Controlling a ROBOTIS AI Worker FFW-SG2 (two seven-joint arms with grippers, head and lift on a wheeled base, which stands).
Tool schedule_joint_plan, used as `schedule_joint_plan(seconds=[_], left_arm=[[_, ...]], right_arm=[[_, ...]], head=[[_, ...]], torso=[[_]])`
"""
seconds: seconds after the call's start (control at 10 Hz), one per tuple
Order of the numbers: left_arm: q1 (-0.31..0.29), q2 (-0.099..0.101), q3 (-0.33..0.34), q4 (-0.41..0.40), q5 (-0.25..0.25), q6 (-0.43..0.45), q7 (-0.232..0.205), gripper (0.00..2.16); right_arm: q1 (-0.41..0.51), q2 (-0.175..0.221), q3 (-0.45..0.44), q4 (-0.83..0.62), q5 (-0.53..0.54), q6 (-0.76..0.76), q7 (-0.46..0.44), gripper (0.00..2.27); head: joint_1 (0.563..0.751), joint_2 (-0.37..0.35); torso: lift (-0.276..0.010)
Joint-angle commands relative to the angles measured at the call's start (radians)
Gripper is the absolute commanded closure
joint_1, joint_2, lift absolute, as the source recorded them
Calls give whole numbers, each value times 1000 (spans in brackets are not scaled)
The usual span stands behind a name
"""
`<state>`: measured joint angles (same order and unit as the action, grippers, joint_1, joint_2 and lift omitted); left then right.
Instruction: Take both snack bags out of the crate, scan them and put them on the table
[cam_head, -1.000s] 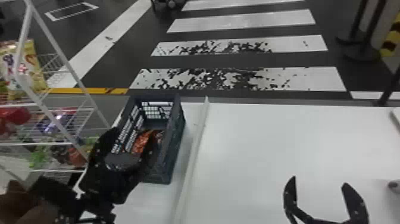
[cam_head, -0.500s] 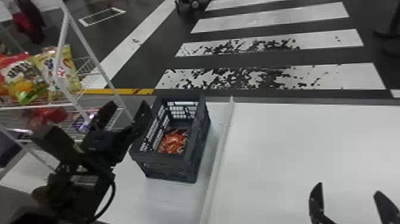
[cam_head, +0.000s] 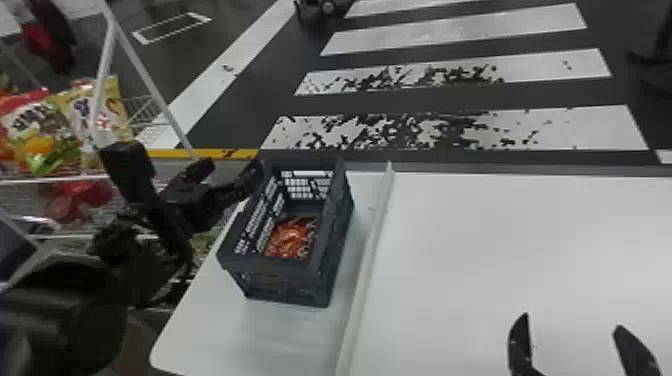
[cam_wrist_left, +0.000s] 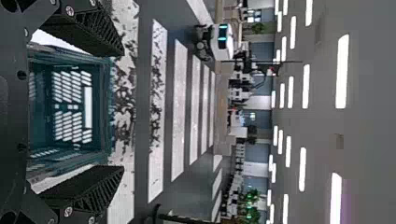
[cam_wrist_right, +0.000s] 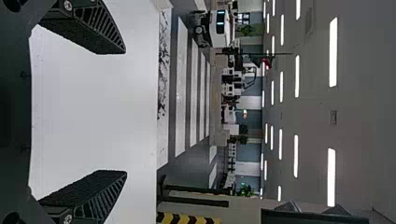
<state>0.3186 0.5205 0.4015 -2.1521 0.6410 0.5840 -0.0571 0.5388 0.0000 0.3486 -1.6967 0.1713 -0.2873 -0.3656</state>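
A: Quick one, left gripper (cam_head: 231, 171)?
B: Head view: beside the crate (cam_head: 287, 270), by its far left corner. Fingers spread wide, nothing between them. Touching the rim? Can't tell.
A: Left wrist view agree?
B: Yep, fingers well apart, crate beyond them.
A: Snack bags?
B: Orange-red packaging (cam_head: 290, 239) down inside the crate, on the bottom. One bag or two, can't tell — next.
A: Right gripper (cam_head: 572, 322)?
B: Over the near part of the table (cam_head: 500, 235), right side. Fingers spread too, empty; right wrist view matches.
A: Crate upright?
B: Upright on the table, left of the long pale strip (cam_head: 367, 270).
A: Background?
B: Wire rack (cam_head: 153, 85) at left — yellow bag (cam_head: 112, 112) and red bag (cam_head: 30, 117) side by side up there. Striped floor (cam_head: 450, 130) past the table.
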Motion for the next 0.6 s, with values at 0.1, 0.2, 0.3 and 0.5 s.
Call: schedule_joint_plan(seconds=[0.1, 0.2, 0.3, 0.5], left_arm=[[-193, 10, -52, 87, 11, 376, -15, 154], [-256, 10, -86, 141, -4, 440, -32, 178], [-302, 7, -115, 186, -18, 465, -47, 194], [-386, 1, -164, 262, -57, 526, -60, 194]], right_arm=[[0, 1, 10, 0, 4, 38, 1, 73], [0, 1, 12, 0, 5, 44, 2, 73], [0, 1, 15, 0, 5, 50, 4, 73], [0, 1, 16, 0, 8, 60, 7, 76]], head=[[695, 350], [695, 350], [695, 350], [695, 350]], torso=[[-92], [-92], [-92], [-92]])
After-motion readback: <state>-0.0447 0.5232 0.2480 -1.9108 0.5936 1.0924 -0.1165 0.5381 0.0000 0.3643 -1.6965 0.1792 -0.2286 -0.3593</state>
